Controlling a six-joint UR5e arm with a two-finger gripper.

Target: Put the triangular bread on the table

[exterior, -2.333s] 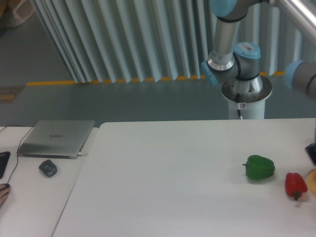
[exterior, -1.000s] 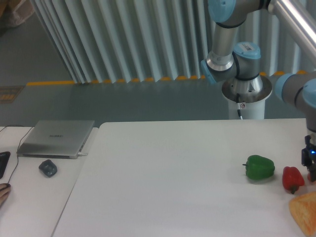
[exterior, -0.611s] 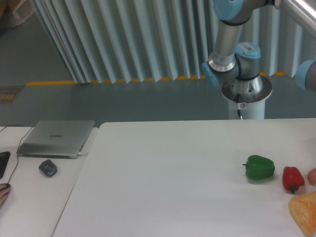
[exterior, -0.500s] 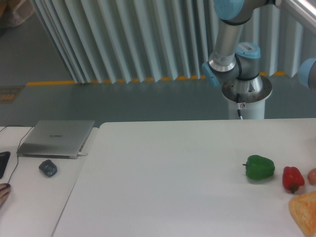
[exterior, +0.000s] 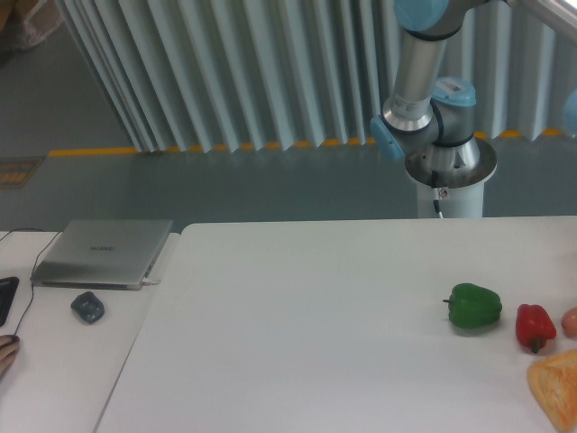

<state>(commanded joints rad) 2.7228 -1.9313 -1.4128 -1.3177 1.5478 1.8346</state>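
White tabletop (exterior: 315,343) before grey-blue slatted wall (exterior: 225,72). Triangular bread (exterior: 556,390) flat on it at far right edge, partly cut off, just below red pepper (exterior: 534,327); green pepper (exterior: 474,306) left of that. Silver laptop (exterior: 104,253) on narrower desk (exterior: 54,379). Tool out of frame; state impossible to tell.

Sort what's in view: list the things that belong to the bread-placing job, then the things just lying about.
Job: triangular bread, lying on the table.

Lying about: green pepper, red pepper, small pinkish round thing, laptop, dark mouse.
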